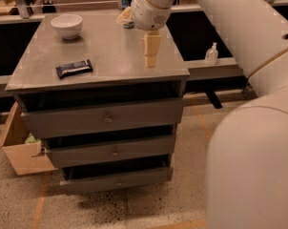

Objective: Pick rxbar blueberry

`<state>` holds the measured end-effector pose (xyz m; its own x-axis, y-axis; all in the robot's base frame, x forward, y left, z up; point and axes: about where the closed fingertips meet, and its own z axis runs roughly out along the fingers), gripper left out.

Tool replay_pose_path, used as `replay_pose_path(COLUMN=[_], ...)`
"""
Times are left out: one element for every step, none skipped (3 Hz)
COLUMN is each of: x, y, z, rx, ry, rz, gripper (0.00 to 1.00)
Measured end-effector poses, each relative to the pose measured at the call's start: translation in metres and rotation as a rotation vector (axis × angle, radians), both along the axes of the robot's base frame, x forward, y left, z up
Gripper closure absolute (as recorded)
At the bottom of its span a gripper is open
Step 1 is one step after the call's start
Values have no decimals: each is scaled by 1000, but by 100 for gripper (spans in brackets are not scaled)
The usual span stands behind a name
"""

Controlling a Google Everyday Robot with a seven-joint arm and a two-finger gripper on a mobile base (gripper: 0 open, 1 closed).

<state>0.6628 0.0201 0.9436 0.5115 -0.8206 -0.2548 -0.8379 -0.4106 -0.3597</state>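
Note:
The rxbar blueberry (74, 68) is a small flat bar in a dark wrapper with whitish lettering. It lies on the left front part of the grey cabinet top (110, 51). My gripper (151, 50) hangs over the right half of the top, well to the right of the bar and not touching it. Its cream-coloured fingers (151, 44) point down towards the surface.
A white bowl (66, 25) stands at the back left of the top. A blue-and-silver can (126, 2) is at the back, partly behind my arm. The cabinet has three drawers (106, 118). A cardboard box (20, 151) sits on the floor at left. A small bottle (211, 54) stands on a ledge at right.

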Motion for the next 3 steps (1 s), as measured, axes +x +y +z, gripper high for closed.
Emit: replay_pose_path(x=[33,58,77], y=[22,49,84], z=[-15,-35,-59], rx=[19,-8,-38], ry=[27,59,90], rz=[-26,-47,-52], gripper=[0,0,0])
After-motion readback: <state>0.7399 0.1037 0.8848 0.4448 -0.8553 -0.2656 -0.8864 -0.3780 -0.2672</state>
